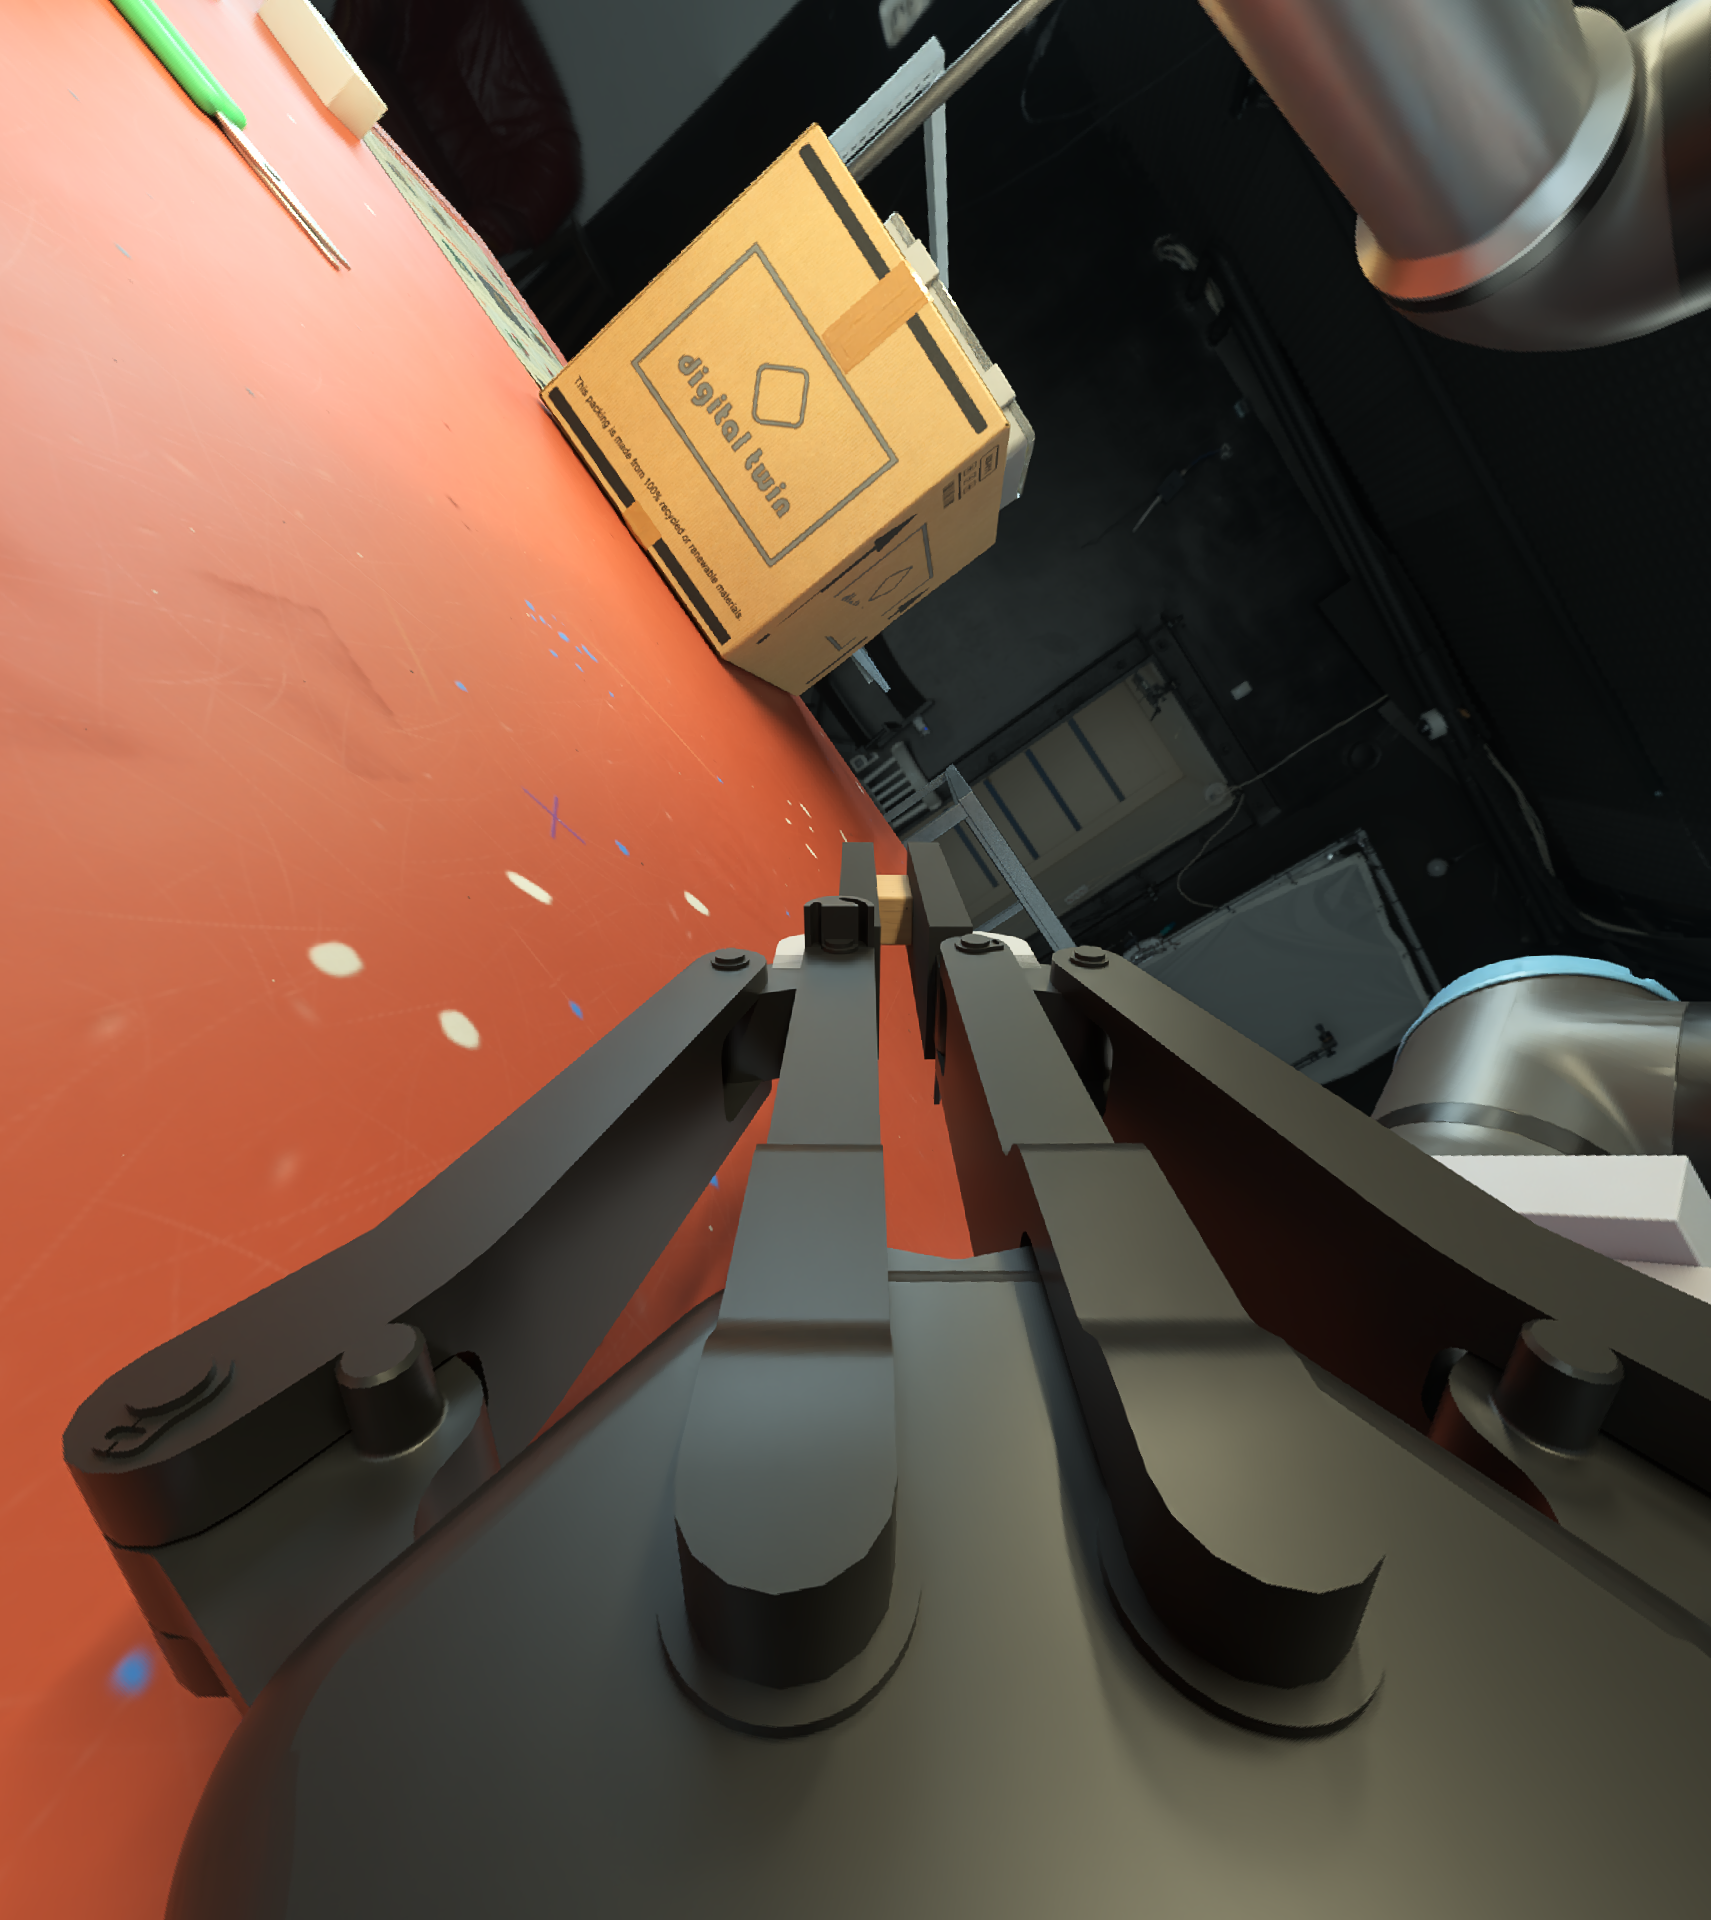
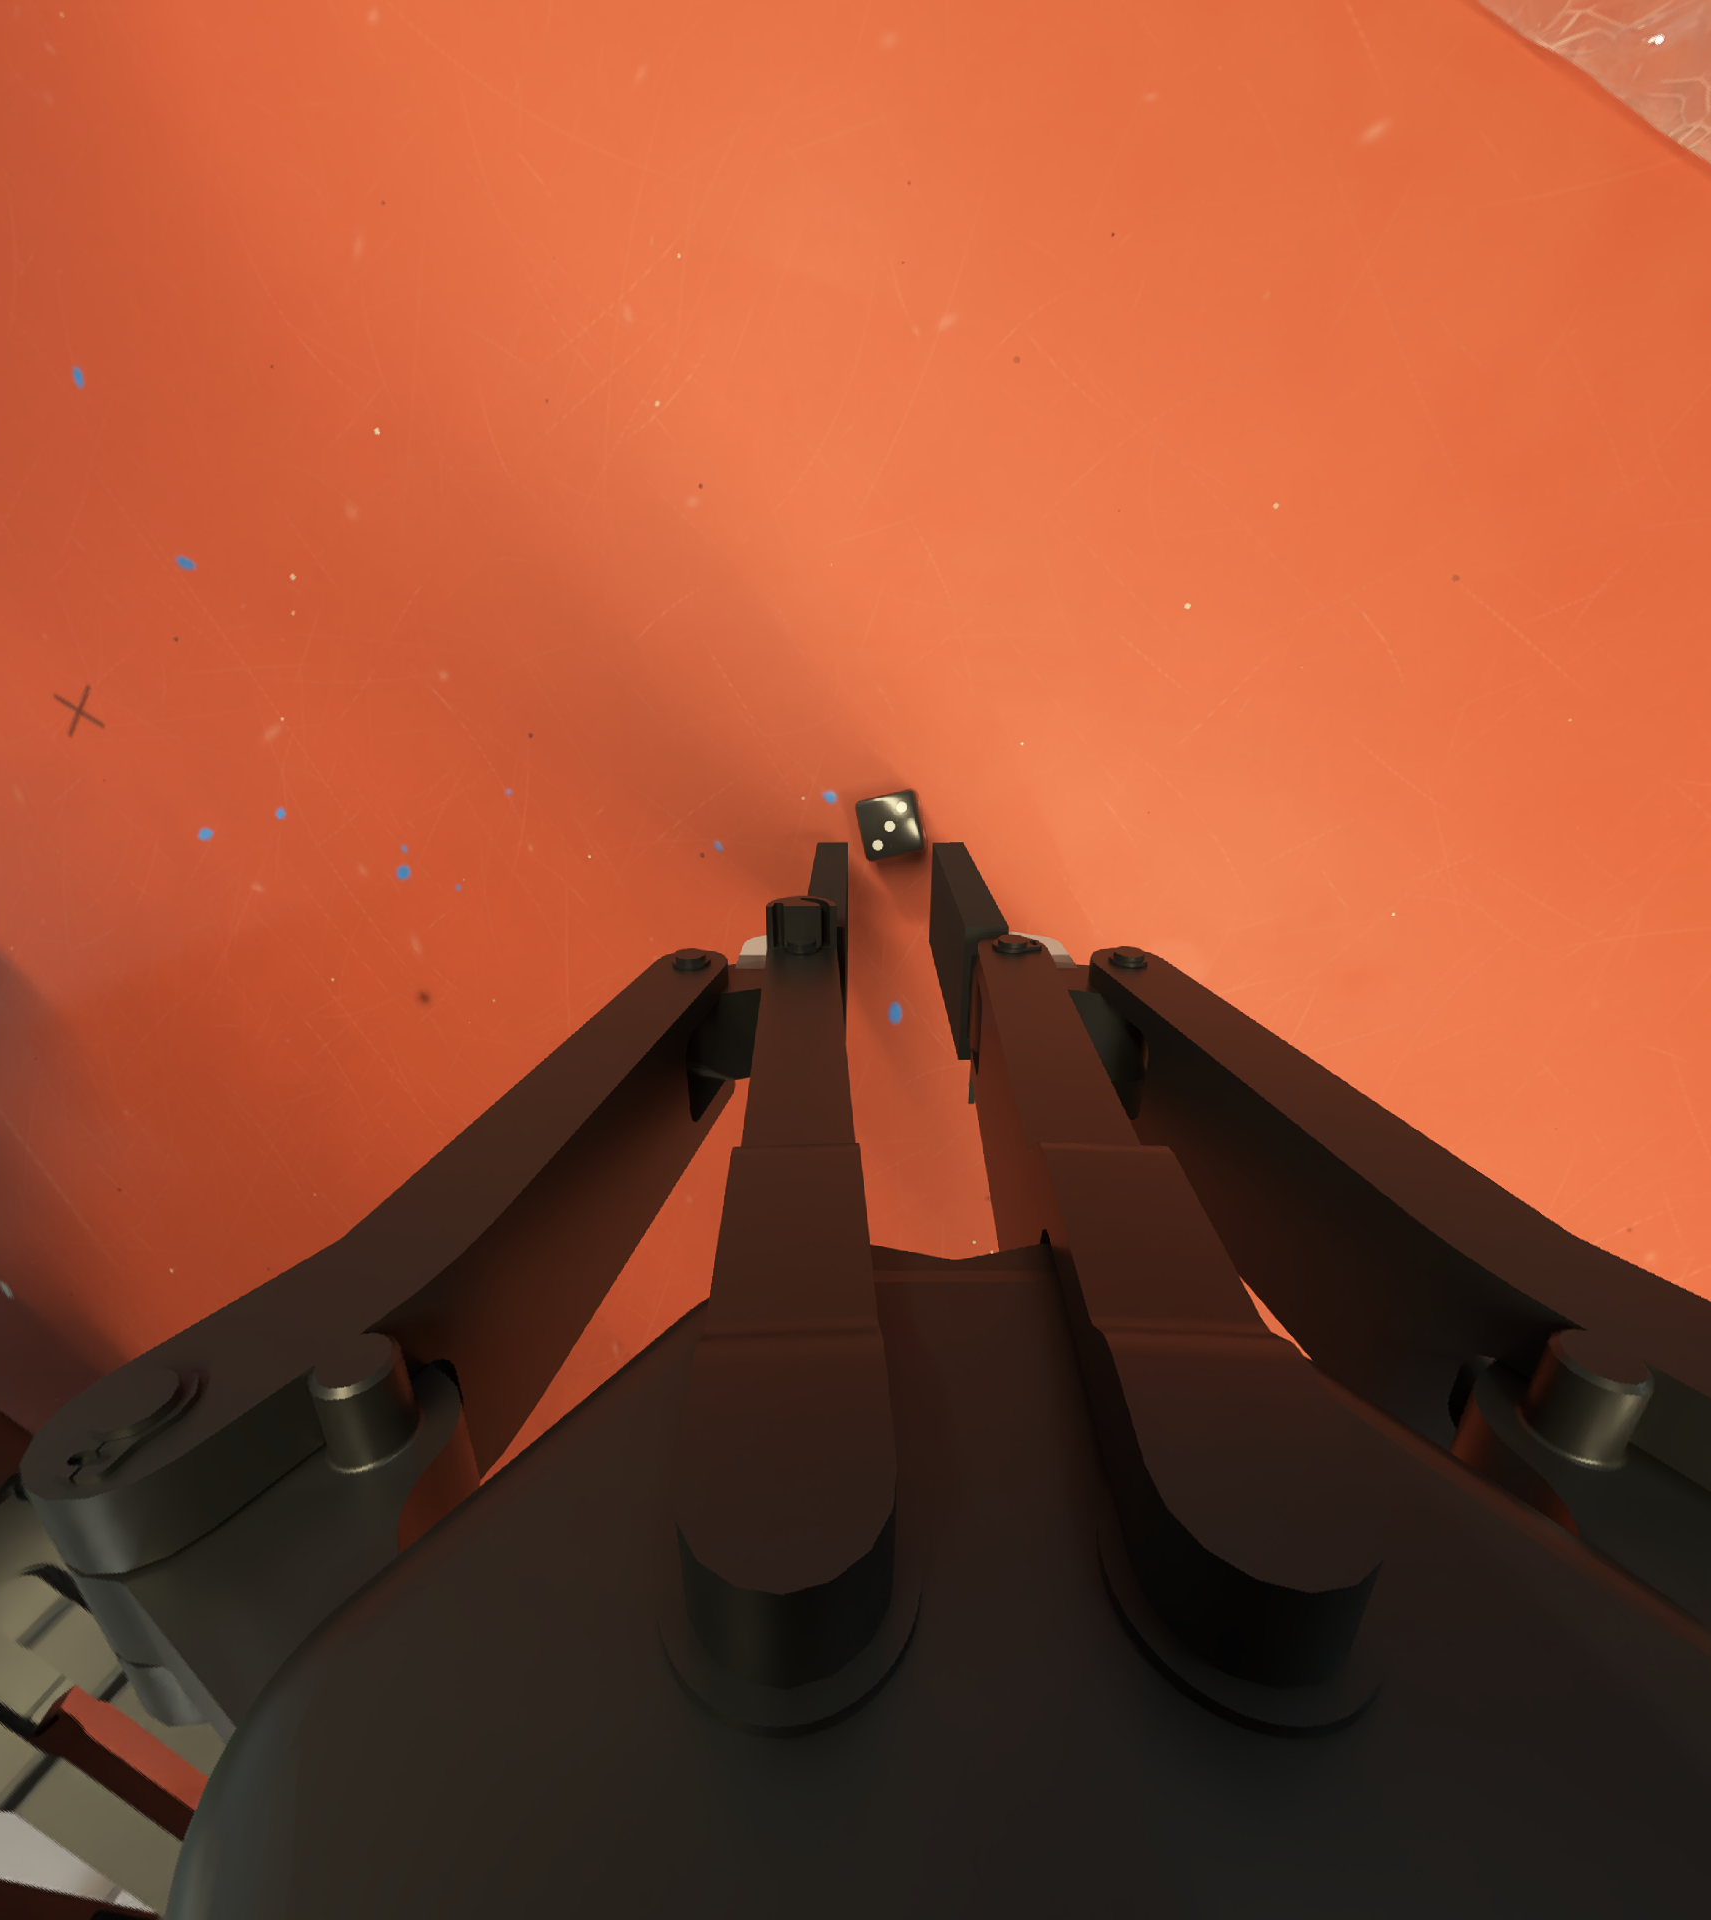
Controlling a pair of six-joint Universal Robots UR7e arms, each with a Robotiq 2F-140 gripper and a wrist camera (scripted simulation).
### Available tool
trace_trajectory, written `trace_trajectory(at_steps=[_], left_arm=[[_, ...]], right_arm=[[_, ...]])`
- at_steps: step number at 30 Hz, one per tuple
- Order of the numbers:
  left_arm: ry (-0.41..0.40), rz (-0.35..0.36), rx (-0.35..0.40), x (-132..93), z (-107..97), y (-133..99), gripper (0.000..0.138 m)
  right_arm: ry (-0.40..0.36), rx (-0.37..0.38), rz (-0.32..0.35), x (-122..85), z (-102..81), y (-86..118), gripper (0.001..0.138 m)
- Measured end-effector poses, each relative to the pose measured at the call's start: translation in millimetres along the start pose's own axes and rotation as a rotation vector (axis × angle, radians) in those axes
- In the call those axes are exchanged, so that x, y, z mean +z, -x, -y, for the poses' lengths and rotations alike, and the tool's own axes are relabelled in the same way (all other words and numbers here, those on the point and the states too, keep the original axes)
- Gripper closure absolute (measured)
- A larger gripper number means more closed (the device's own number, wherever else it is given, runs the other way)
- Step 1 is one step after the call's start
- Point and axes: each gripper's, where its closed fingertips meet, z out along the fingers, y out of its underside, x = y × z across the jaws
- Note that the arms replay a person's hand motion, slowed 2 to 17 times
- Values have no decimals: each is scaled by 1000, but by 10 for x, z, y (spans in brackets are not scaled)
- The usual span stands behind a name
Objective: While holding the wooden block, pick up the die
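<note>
In the left wrist view my left gripper [image 1: 890, 883] is shut on a small light wooden block [image 1: 892, 910], held between its fingertips above the orange table [image 1: 259, 623]. In the right wrist view a black die [image 2: 889, 825] with white pips lies on the orange table [image 2: 1246, 520], three pips on its upper face. My right gripper [image 2: 890, 868] is open with a narrow gap. Its fingertips are just short of the die, one on each side of it, not touching. The die does not show in the left wrist view.
A cardboard box [image 1: 778, 416] stands at the table's far edge in the left wrist view. A green-handled tool [image 1: 207, 94] and a white block [image 1: 321, 62] lie farther off. The other arm [image 1: 1557, 156] rises at the right. A clear plastic sheet [image 2: 1682, 94] lies at the top right corner.
</note>
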Motion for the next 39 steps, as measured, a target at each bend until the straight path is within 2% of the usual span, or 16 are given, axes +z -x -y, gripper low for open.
trace_trajectory(at_steps=[17, 28, 39], left_arm=[[5, 1, 6, 5, -8, -4, 130], [7, 1, 8, 7, -11, -7, 130], [10, 1, 12, 10, -17, -11, 130]], right_arm=[[58, 89, -15, 21, 3, 1, 120], [77, 56, -51, 21, 14, 1, 123], [92, -32, -84, 16, 21, 1, 122]])
